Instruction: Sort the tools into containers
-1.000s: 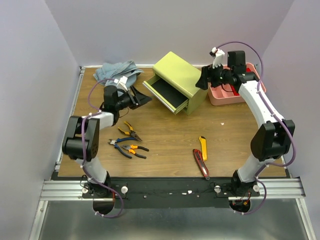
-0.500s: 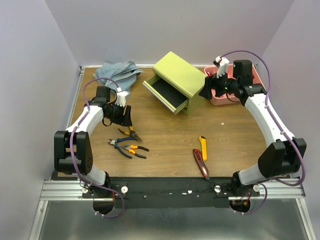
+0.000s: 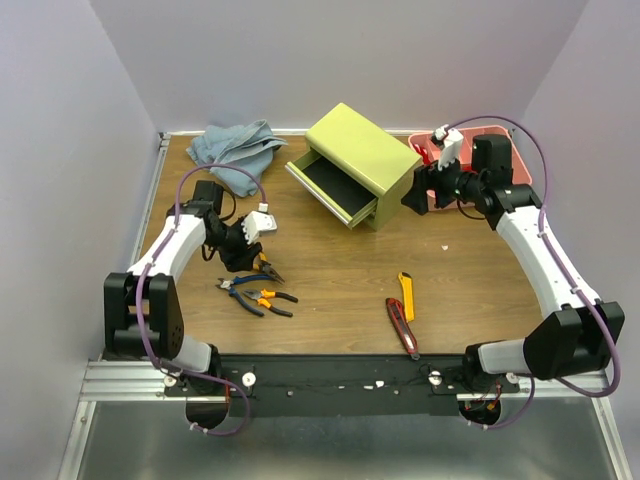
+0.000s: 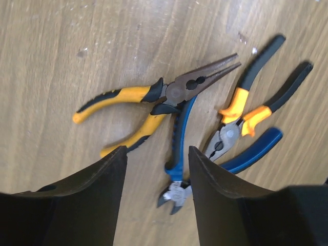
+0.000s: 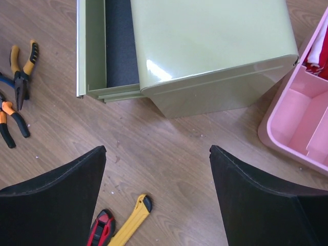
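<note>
Three pliers lie together on the table: yellow-black (image 3: 262,267), blue (image 3: 238,288) and orange-black (image 3: 272,300). My left gripper (image 3: 246,257) hovers open just above them. In the left wrist view its gripper (image 4: 156,154) frames the blue pliers (image 4: 180,134), with the yellow-black pair (image 4: 148,95) and the orange-black pair (image 4: 245,110) beyond. The yellow-green chest (image 3: 362,152) has its top drawer (image 3: 330,184) pulled open and empty. My right gripper (image 3: 409,198) is open and empty beside the chest's right end. The yellow knife (image 3: 406,294) and red-black knife (image 3: 403,328) lie at the front middle.
A blue-grey cloth (image 3: 236,145) lies at the back left. A pink tray (image 3: 442,197) stands right of the chest, partly under my right arm. The right wrist view shows the chest (image 5: 205,46), the tray (image 5: 302,118) and the yellow knife (image 5: 128,223).
My left gripper has swung from beside the open drawer forward to just above the pliers. My right gripper has moved a little toward the front, still beside the chest's right end.
</note>
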